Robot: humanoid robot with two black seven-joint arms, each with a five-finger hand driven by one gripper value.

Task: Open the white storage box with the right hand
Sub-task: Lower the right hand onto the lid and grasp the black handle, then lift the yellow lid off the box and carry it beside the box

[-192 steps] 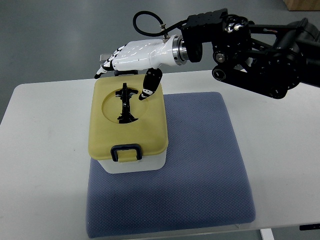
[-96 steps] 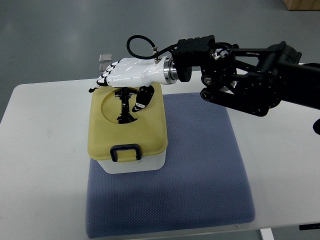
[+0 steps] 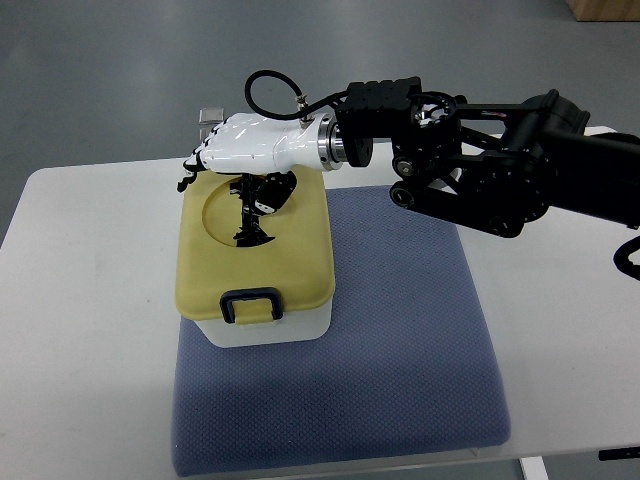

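1. the table [image 3: 90,300] is white and carries a blue-grey mat [image 3: 400,340]; the white storage box [image 3: 262,328] stands on the mat's left part, toward the far side.
2. the box looks like rigid plastic, probably light (nothing shows what is inside), with a smooth yellow lid [image 3: 300,262] still seated flat on it. smooth plastic is likely to be slippery under hard fingertips, so a pinch on a bare edge would be a poor hold.
3. the better places to take hold, i judge, are the black folding handle [image 3: 248,212] lying in the lid's round recess, or the black latch [image 3: 251,303] on the near edge, which may have to be released first.
4. the right hand [image 3: 245,148] comes in from the right and hovers over the far edge of the lid, just above the recess, its back turned up.
5. its fingers [image 3: 200,160] curl down at the lid's far left corner and the thumb dips toward the handle; it does not seem to have hold of anything, though real contact is hidden beneath the palm.
6. the left arm does not show.
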